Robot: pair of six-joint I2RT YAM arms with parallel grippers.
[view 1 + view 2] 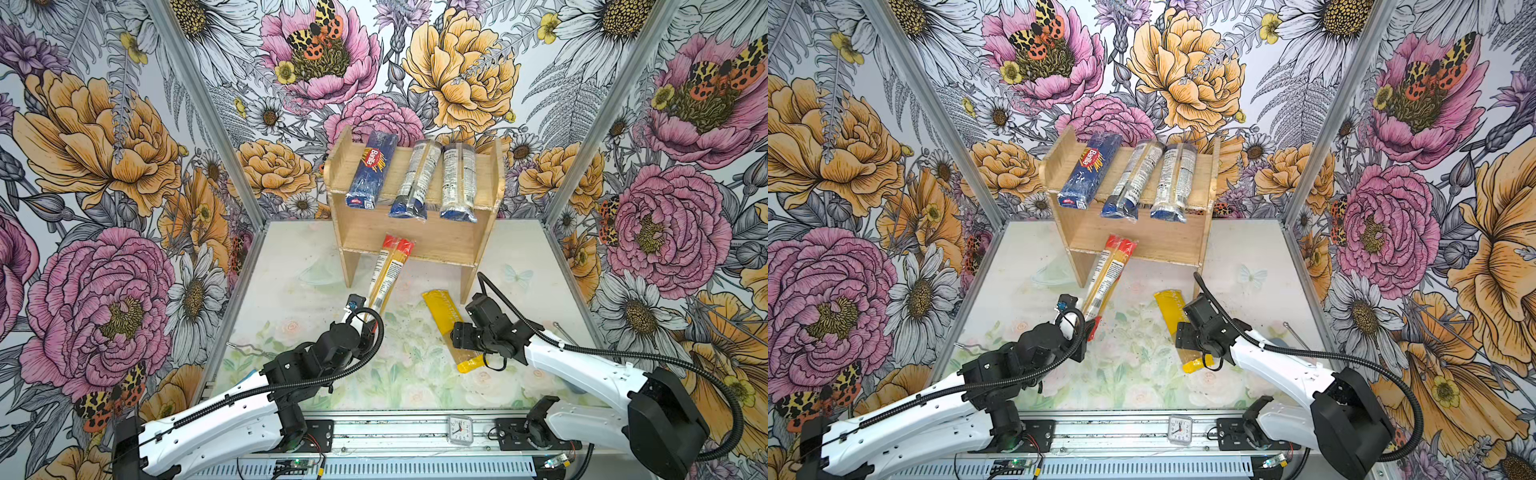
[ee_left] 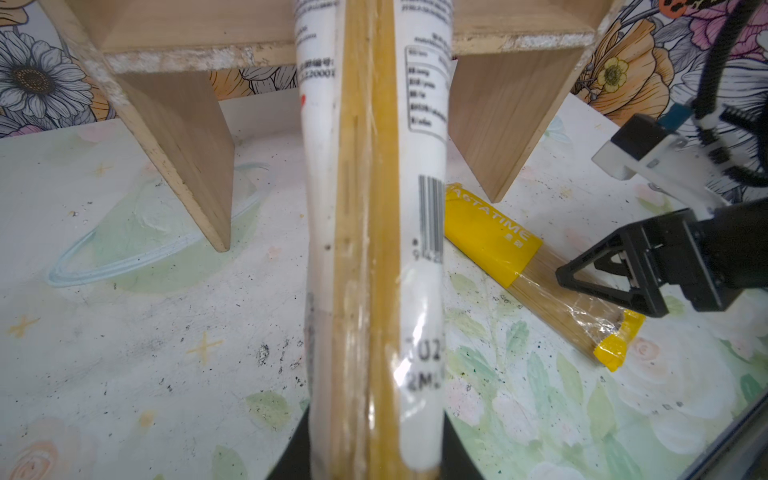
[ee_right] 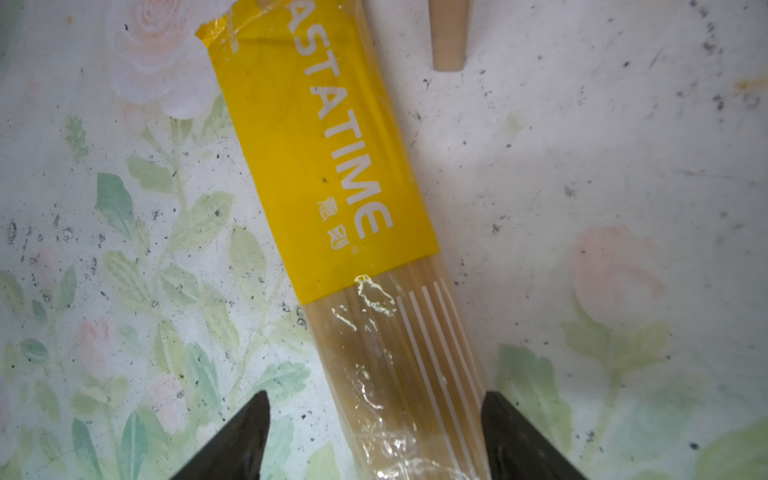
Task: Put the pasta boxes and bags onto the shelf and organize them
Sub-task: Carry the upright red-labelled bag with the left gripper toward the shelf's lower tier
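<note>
We see the left gripper [image 1: 365,322] clenched on the near end of the red pack [image 1: 388,270]. The pack slants up from that grip, clear of the table [image 1: 307,299]. Its far red end lies over the front edge of the lower tier of the shelf [image 1: 436,239], left of the middle in both top views. Whether it rests on the board we cannot tell. In the left wrist view the red pack [image 2: 365,208] runs straight away from the camera to that edge.

The shelf stands at the back of the table. Three packs lie side by side on its top tier, apart from one another, each with its near end overhanging the front edge. In both top views they are, from left to right, the blue pack [image 1: 370,172], the first clear pack [image 1: 413,178] and the second clear pack [image 1: 457,183].

The yellow pack [image 1: 440,311] lies flat on the table, at a slant, in front of the shelf's right leg. The right gripper [image 3: 376,399] is released, its jaws spread to either side of the pack's clear part. One finger is at the pack's edge and the other stands apart from it.
</note>
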